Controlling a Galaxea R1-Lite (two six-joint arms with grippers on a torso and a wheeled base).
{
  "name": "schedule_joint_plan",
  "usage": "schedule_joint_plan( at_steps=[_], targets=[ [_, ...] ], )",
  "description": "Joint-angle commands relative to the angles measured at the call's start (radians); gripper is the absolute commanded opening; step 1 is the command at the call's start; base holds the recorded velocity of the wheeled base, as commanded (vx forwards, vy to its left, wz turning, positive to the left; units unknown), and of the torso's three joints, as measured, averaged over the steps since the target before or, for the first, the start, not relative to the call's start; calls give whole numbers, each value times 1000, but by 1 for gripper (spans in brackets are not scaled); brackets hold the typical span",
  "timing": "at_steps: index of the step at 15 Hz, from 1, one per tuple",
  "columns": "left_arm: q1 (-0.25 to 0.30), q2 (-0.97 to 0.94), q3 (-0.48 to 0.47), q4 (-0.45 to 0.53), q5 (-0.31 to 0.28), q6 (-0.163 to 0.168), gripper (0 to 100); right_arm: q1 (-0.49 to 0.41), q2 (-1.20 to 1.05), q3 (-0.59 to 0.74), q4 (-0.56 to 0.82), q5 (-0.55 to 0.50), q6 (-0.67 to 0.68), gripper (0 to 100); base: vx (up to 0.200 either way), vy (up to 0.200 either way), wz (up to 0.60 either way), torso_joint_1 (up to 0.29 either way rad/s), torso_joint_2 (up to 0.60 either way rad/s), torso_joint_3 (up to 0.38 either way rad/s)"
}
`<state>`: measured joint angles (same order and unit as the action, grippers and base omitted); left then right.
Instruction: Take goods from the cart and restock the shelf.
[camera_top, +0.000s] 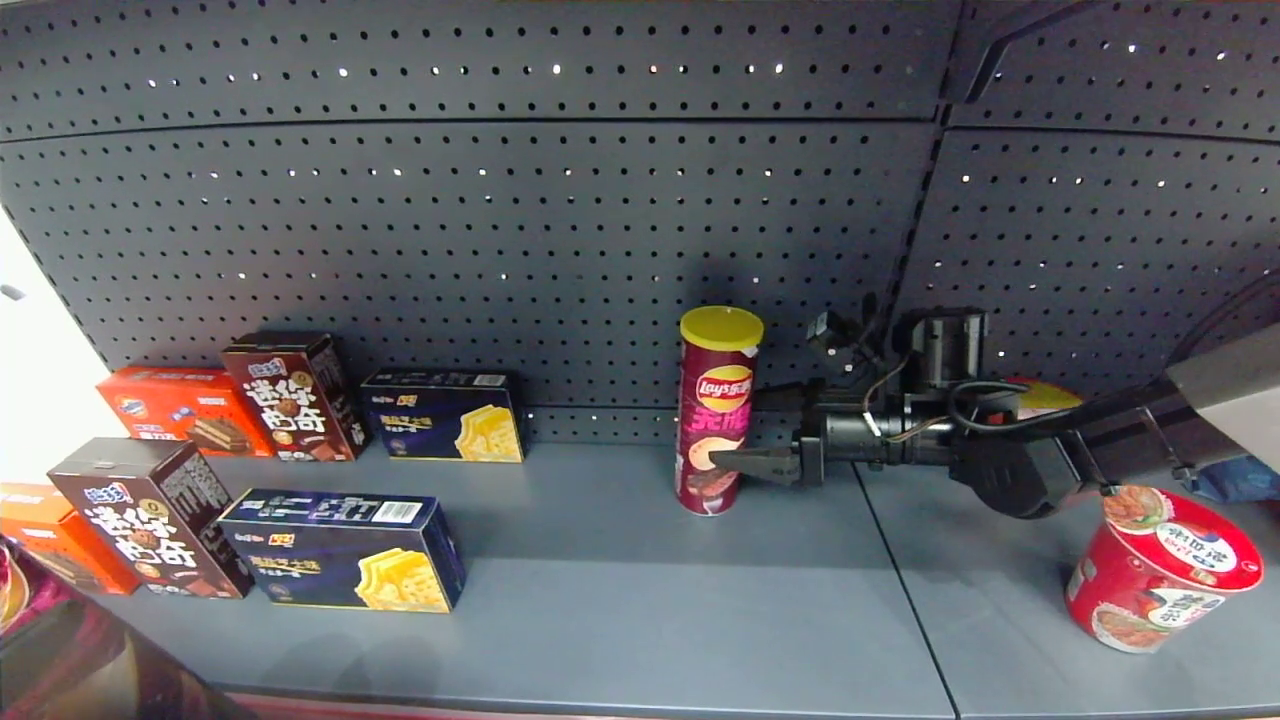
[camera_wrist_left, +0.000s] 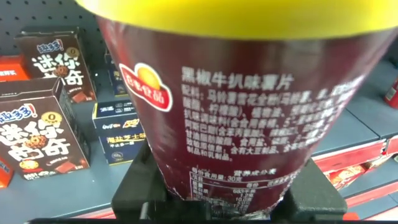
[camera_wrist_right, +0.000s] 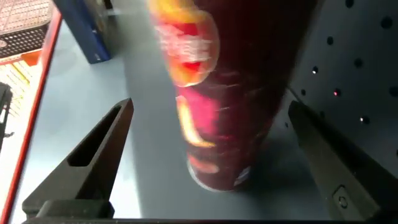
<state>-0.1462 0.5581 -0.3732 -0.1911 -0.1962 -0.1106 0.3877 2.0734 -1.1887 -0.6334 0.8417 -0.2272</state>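
The right gripper (camera_top: 748, 430) is reaching in from the right, low over the shelf (camera_top: 600, 600). Its jaws are spread wide, one on the near side and one on the far side of a chip can (camera_top: 715, 400). In the right wrist view there is a gap showing between each finger (camera_wrist_right: 93, 146) and the can (camera_wrist_right: 230, 93), so the right gripper (camera_wrist_right: 210, 111) is not squeezing it.

The chip can is standing upright near the middle of the shelf, close to the dark wall full of little holes (camera_top: 500, 250). It is dark red and is wearing a yellow lid.

The left gripper (camera_wrist_left: 227, 190) is grasping a second chip can (camera_wrist_left: 249, 93). Its jaws are pressing on both sides of that can's lower part.

On the left of the shelf, boxes are sitting in two rows. In the far row an orange box (camera_top: 170, 410), a brown cookie box (camera_top: 295, 395) and a dark blue cracker box (camera_top: 445, 415) are lined up from left to right. In the near row another brown cookie box (camera_top: 150, 520) and another blue cracker box (camera_top: 345, 550) are sitting side by side.

A red noodle cup (camera_top: 1155, 570) is sitting on the right, near the front edge, well apart from the chip can on the shelf.
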Motion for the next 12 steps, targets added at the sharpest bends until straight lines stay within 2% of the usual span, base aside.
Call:
schedule_joint_plan(
  at_steps=[1,12],
  targets=[
    [0,2,2,-1,1,0,0,0,45,-34,0,2,0,100,0,0,0,0,0,0],
    [0,3,22,-1,1,0,0,14,171,-112,-35,25,9,100,0,0,0,0,0,0]
  ],
)
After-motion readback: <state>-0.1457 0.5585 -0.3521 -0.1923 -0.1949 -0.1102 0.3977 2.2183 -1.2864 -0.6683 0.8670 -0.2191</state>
